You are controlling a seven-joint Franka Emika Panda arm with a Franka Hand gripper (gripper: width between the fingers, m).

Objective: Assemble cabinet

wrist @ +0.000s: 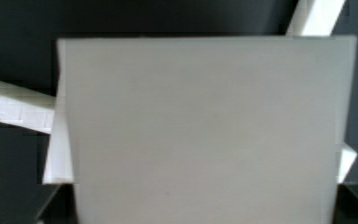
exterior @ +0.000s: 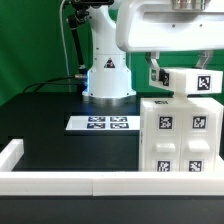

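The large white cabinet body point(exterior: 180, 138) stands at the exterior view's right, with several square black-and-white tags on its front. My gripper point(exterior: 163, 76) hangs just above its top and is shut on a smaller white box part point(exterior: 190, 81) that carries a tag. I cannot tell whether this part touches the body. In the wrist view the held part's plain white face point(wrist: 194, 120) fills most of the picture. It sits between my dark fingers point(wrist: 30, 205), which show only at the edges, and it hides what lies below.
The marker board point(exterior: 105, 123) lies flat on the black table in front of the robot base point(exterior: 106, 75). A low white border rail point(exterior: 60, 180) runs along the front edge and turns up the exterior view's left side. White strips point(wrist: 12, 100) show behind the held part in the wrist view.
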